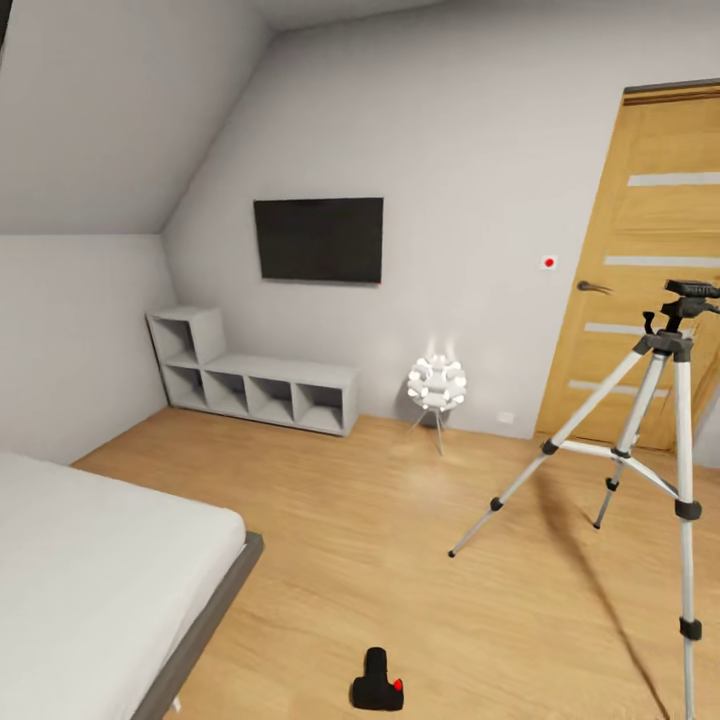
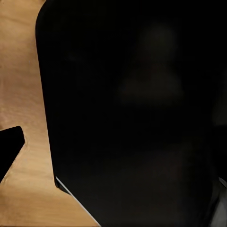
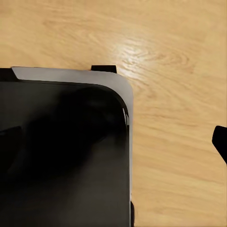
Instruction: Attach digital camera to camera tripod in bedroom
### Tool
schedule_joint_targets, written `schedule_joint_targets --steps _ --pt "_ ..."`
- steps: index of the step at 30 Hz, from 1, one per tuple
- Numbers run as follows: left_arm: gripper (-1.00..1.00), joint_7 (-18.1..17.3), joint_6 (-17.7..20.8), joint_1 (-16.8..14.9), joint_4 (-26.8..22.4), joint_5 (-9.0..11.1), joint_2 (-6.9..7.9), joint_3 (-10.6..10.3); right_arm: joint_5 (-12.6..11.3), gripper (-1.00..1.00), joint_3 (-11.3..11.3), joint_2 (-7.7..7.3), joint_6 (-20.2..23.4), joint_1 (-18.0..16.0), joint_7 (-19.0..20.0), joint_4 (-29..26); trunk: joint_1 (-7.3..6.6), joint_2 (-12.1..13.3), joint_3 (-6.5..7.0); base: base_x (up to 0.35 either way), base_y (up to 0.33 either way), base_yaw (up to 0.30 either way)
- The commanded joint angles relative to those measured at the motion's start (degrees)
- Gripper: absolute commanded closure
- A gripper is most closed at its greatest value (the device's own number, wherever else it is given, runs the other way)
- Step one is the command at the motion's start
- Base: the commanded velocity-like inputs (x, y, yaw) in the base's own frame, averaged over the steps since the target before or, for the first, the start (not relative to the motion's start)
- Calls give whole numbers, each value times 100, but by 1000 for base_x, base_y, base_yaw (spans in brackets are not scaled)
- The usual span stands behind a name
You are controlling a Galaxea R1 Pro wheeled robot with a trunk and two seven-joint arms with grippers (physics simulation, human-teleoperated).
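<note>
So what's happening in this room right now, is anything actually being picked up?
Nothing is being handled yet. The small matte-black camera with a red button lies on the light wooden plank floor, near the foot of the grey-framed bed. The tall silver-legged tripod stands apart from it, in front of the wooden door, with nothing mounted on its dark head. The wrist views look down at floor past dark robot bodywork, so the grippers' state is unclear.
</note>
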Motion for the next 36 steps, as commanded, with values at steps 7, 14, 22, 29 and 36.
schedule_joint_targets --steps 7,14,22,29,36 --pt "-100 1 6 3 -11 2 1 1 -6 -100 -1 -1 -17 -2 3 2 2 -2 -5 216 178 -300" --pt "-100 3 4 2 -12 2 2 2 -6 -100 0 -1 -17 -2 3 2 2 -2 -5 154 136 -300" --pt "-100 3 -31 1 -13 2 3 10 -2 -100 -2 -1 -24 -2 -17 2 2 -2 -5 84 124 -295" --pt "-100 12 -44 3 -300 -5 111 19 34 -100 50 0 -24 -2 -21 -49 2 -2 -5 8 10 -81" --pt "-100 39 299 -11 -1623 -3 364 26 64 -100 91 -24 -45 -2 -77 -1156 2 -2 -5 1 1 -8"
